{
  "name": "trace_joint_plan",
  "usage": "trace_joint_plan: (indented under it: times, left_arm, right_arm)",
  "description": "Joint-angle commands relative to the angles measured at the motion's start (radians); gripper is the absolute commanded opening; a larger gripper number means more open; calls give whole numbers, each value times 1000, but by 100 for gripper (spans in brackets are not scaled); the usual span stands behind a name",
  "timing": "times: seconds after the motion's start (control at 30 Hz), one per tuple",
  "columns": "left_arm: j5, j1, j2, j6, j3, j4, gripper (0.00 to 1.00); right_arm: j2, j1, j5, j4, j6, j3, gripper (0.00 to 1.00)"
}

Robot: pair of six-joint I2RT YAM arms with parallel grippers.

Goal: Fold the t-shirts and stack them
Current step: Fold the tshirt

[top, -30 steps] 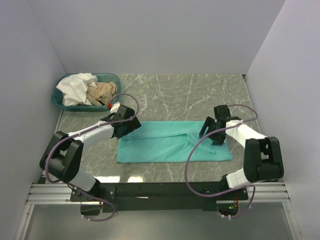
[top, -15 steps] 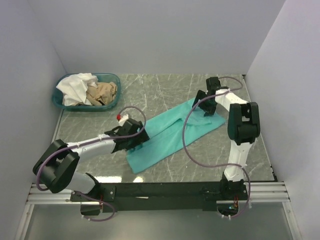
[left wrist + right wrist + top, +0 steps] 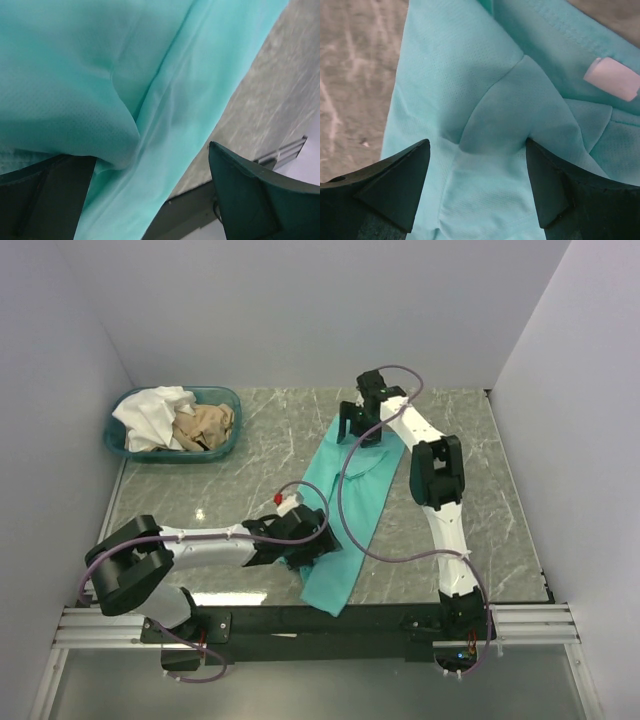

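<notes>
The teal-green t-shirt (image 3: pixel 355 500) lies folded into a long strip running from the back middle of the table to the front edge. My left gripper (image 3: pixel 310 545) sits on its near end. In the left wrist view (image 3: pixel 152 155) the jaws are wide apart, with cloth (image 3: pixel 125 75) draped over one finger. My right gripper (image 3: pixel 362 430) rests on the far end. In the right wrist view (image 3: pixel 477 145) the jaws are open astride bunched cloth (image 3: pixel 495 115) near the white neck tag (image 3: pixel 611 78). The white shirt (image 3: pixel 150 415) and the tan-beige shirt (image 3: pixel 205 425) lie crumpled in the basket.
The teal plastic basket (image 3: pixel 225 395) stands at the back left corner. The shirt's near end reaches the table's front edge by the metal rail (image 3: pixel 300 615). Walls close in the table on the left, back and right.
The teal shirt has swung from lying across the table to running front to back. My right gripper moved to the back middle with one end and my left gripper moved right and nearer with the other.
</notes>
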Motion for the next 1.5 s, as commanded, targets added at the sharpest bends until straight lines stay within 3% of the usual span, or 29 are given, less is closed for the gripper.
trace_joint_plan:
  times: [0.0,0.3,0.63,1.0,1.13,1.17,1.23,1.27,1.47]
  left_arm:
    - [-21,-88,54,-85,52,-115,99]
    - [-52,-235,77,-180,89,-167,99]
    - [-165,-393,60,-243,189,-340,99]
    - [-394,-424,-107,-182,273,-543,99]
    - [-391,-371,-219,-151,177,-589,99]
    - [-373,-330,-269,-134,149,-583,99]
    - [-310,-283,-326,-88,59,-563,99]
    - [-290,-250,-384,-73,31,-535,99]
    - [-125,-232,-518,-21,-151,-378,97]
  right_arm:
    - [85,21,-72,-61,-23,133,84]
    - [121,21,-159,12,27,221,86]
    - [64,18,-80,-20,-13,247,87]
    - [-238,16,-6,-73,-56,154,93]
    - [-519,21,54,-6,-22,-139,93]
    - [-581,25,69,59,-11,-319,93]
    - [-774,44,100,150,39,-527,93]
    - [-834,51,112,205,53,-699,93]
    - [-1184,163,195,249,205,-1186,93]
